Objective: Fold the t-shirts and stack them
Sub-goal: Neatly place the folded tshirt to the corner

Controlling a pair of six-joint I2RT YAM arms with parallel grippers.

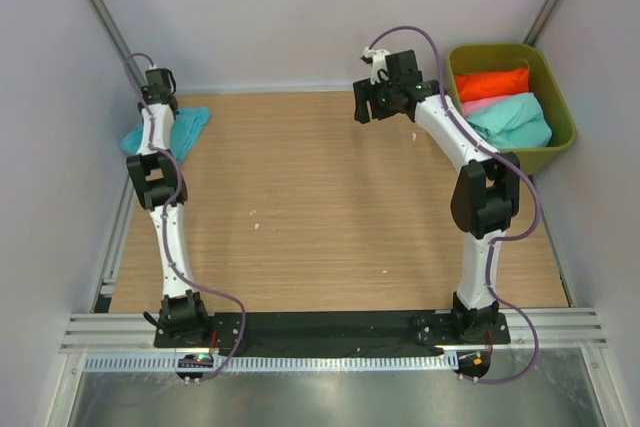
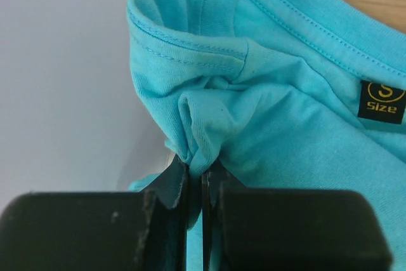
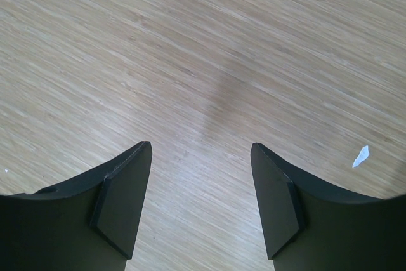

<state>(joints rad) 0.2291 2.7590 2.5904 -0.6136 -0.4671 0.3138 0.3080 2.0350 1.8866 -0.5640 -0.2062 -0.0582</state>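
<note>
A turquoise-blue t-shirt (image 1: pixel 190 127) lies bunched at the table's far left corner, partly under my left arm. My left gripper (image 2: pixel 202 168) is shut on a pinched fold of this shirt (image 2: pixel 285 106) near its collar; a black size label (image 2: pixel 382 101) shows. My right gripper (image 1: pixel 368 105) hovers open above bare wood at the back of the table, just right of the middle, nothing between its fingers (image 3: pixel 202 150). In the olive-green bin (image 1: pixel 556 87) lie an orange-red t-shirt (image 1: pixel 492 83), a pink t-shirt (image 1: pixel 478 105) and a mint-green t-shirt (image 1: pixel 512 121).
Grey walls close in the table on the left, back and right. The bin stands off the table's far right corner. A small white scrap (image 3: pixel 360 156) lies on the wood near the right gripper. The arm bases (image 1: pixel 330 329) sit on a black rail at the near edge.
</note>
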